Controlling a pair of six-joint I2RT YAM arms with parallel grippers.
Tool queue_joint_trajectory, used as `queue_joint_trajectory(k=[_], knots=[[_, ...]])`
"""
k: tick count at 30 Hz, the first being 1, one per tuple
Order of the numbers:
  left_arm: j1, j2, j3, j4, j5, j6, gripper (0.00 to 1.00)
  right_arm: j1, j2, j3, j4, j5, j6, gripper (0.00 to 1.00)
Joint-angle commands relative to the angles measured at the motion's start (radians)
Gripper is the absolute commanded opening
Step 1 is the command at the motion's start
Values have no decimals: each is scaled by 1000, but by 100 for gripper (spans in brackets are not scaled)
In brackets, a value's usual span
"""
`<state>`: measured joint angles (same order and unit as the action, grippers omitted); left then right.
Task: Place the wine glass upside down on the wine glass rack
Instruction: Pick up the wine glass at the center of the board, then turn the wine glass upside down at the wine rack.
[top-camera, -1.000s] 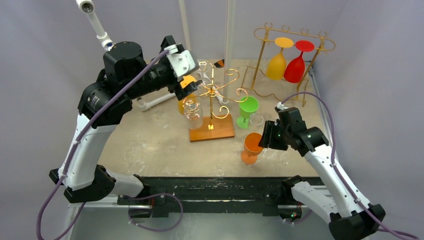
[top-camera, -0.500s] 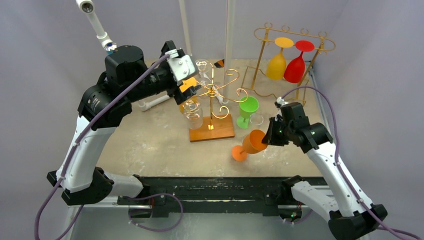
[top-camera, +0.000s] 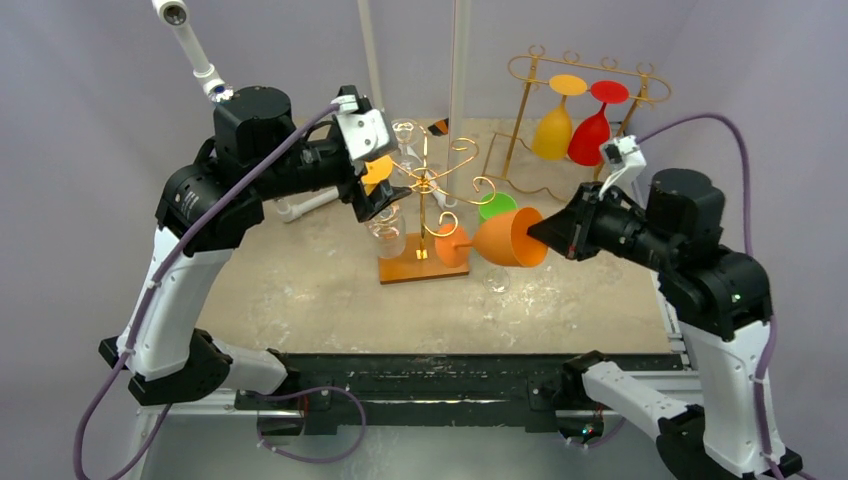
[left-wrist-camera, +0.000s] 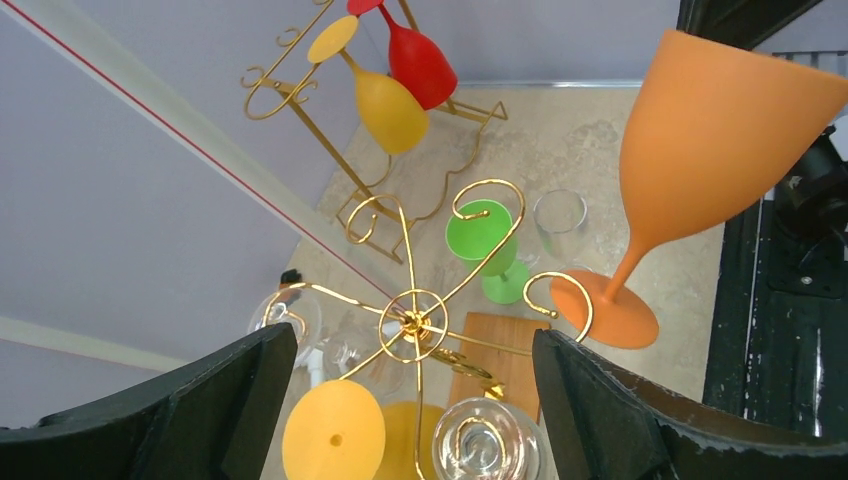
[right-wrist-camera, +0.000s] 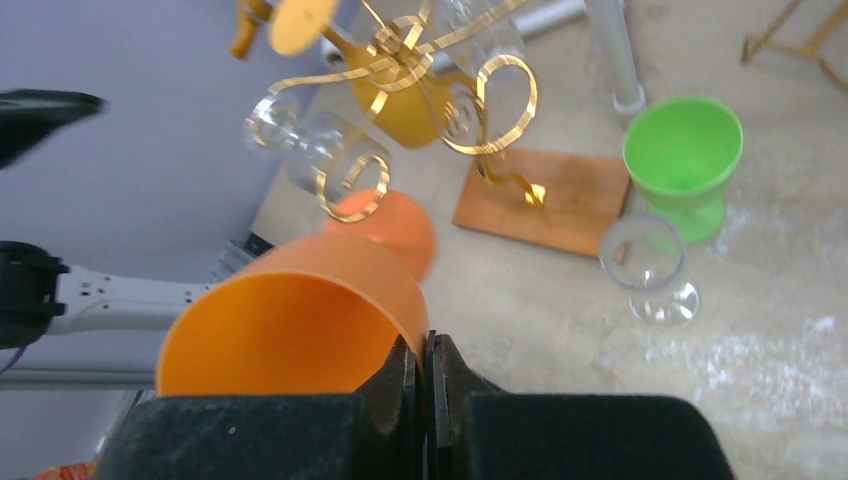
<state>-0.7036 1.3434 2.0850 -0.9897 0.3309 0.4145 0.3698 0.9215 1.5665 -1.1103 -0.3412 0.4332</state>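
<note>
Now, the left gripper (top-camera: 381, 188) hangs just above the rack (top-camera: 425, 186), jaws spread wide and holding nothing. The step in hand looks like the carry. The glass (top-camera: 505, 238) lies on its side in the air just right of the rack, its foot near a curled arm. The next move probably calls for tipping the bowl downward and sliding the stem into that arm, clear of the clear glass (top-camera: 386, 232) hanging there. Right of the rack, the right gripper (top-camera: 549, 232) is pinched tight on the glass's rim.

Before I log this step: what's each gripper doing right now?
Left gripper: open, holding nothing.
Right gripper: closed on the rim of the orange wine glass.
</note>
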Motion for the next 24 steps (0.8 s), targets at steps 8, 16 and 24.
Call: queue_joint_trajectory(k=[8, 16, 24], knots=[[-4, 65, 165, -119, 52, -184, 95, 4, 186, 473, 19, -64, 18, 0], [-3, 38, 47, -112, 58, -111, 93, 4, 160, 364, -13, -15, 7, 0], [-4, 70, -181, 82, -127, -38, 81, 4, 24, 99, 50, -10, 40, 0]])
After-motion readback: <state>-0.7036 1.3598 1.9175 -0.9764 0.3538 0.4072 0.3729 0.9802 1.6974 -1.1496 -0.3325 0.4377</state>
